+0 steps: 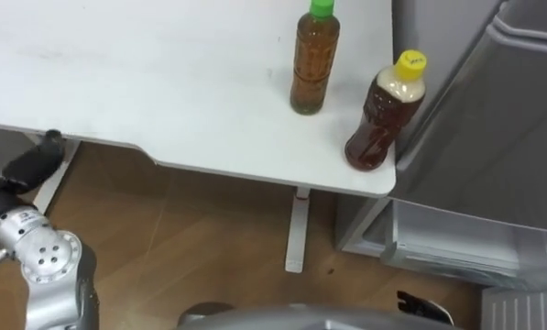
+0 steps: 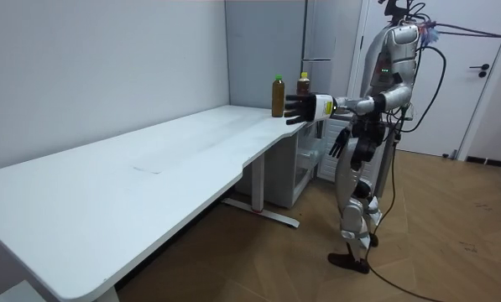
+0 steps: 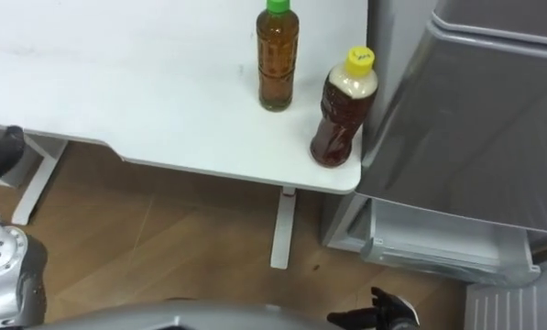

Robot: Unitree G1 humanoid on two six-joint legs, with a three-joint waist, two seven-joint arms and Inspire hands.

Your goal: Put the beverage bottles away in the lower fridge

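Two drink bottles stand on the white table (image 1: 163,82) near its right end. One is a tall tea bottle with a green cap (image 1: 313,60). The other is a curvy brown bottle with a yellow cap (image 1: 383,115), right at the table's corner beside the grey fridge (image 1: 493,119). My left hand (image 1: 30,163) is stretched out over the table's near edge, well left of the bottles. Its fingers are spread and hold nothing, as the room view shows (image 2: 299,109). My right hand (image 2: 338,144) hangs low by my hip, relaxed and empty; its fingertips (image 1: 424,307) show at the bottom edge.
The fridge's lower compartment (image 1: 456,243) stands open below the table's right end, with pale shelves inside. A white table leg (image 1: 296,234) rises from the wooden floor between me and the fridge. I stand at the table's end, facing the bottles.
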